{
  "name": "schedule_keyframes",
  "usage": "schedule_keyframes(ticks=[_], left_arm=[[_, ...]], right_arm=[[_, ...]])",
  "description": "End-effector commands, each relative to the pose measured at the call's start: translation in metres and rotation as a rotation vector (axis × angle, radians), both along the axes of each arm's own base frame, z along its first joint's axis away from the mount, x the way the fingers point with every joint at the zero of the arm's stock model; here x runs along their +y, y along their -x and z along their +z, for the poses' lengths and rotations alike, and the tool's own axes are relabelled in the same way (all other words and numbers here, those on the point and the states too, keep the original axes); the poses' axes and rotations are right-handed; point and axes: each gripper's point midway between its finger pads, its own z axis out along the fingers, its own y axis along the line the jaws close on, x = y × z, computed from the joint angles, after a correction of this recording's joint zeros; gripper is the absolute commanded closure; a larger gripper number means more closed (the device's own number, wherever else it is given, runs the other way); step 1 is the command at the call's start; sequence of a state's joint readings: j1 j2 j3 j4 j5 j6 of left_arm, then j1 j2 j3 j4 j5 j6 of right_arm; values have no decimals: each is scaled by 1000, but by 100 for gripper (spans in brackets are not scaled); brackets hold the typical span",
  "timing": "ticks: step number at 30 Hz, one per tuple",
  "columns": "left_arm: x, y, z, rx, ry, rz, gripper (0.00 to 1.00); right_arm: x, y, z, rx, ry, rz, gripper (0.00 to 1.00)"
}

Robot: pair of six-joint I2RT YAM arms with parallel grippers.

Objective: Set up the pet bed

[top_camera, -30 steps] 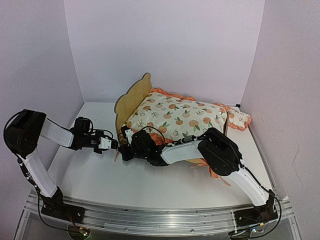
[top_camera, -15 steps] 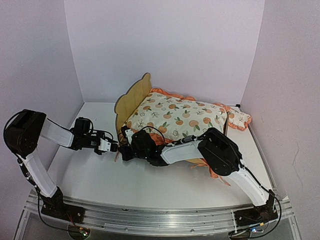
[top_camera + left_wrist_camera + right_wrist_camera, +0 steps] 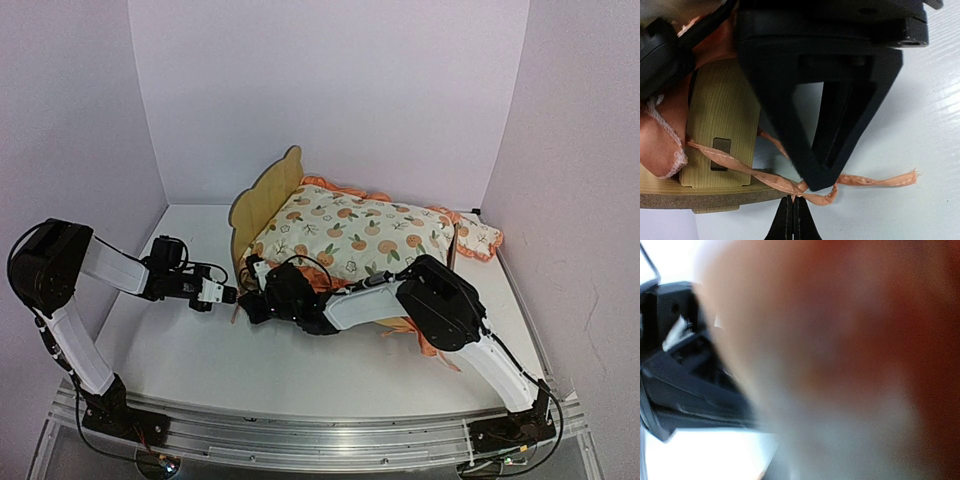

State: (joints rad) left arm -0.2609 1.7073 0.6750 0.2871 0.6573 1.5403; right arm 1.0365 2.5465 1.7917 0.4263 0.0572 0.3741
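Up close, left gripper sits shut beside a twisted orange cloth ribbon — right gripper, I cannot tell.

Fruit-print mattress cushion with orange ruffle edge, lying flat. Small matching pillow at its far right end, touching it. Thin twisted orange ribbon tie trails loose onto the white table. Plain pale walls on three sides. Metal rail along the near edge.
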Motion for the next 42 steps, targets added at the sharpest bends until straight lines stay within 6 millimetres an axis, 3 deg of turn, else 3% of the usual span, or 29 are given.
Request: schedule_keyframes(ticks=[1,4,8,22,25,27,29,31,34,36,42], left_arm=[[-1,-15,23,4,36,67,100],[-2,-11,23,22,51,64,100],[-4,-5,21,36,59,51,100],[-8,-2,22,36,78,48,100],[-8,-2,22,34,78,50,100],[-7,-4,22,31,77,59,100],[-6,-8,25,28,78,82,100],[-4,-18,35,11,89,123,100],[2,-41,56,11,108,226,100],[9,-57,65,6,104,303,100],[34,-75,73,-19,69,395,100]], right_arm=[[-23,-12,33,-6,-31,-124,79],[-26,5,27,33,-26,-160,71],[-24,17,10,74,-26,-221,68],[4,14,-39,340,-193,-302,60],[4,13,-50,372,-200,-319,68],[3,15,-55,392,-203,-322,86],[1,16,-54,397,-202,-322,100],[-8,19,-53,395,-184,-317,100],[-24,25,-24,332,-154,-266,100],[-39,32,-16,297,-109,-235,100],[-77,52,14,249,-53,-175,100]])
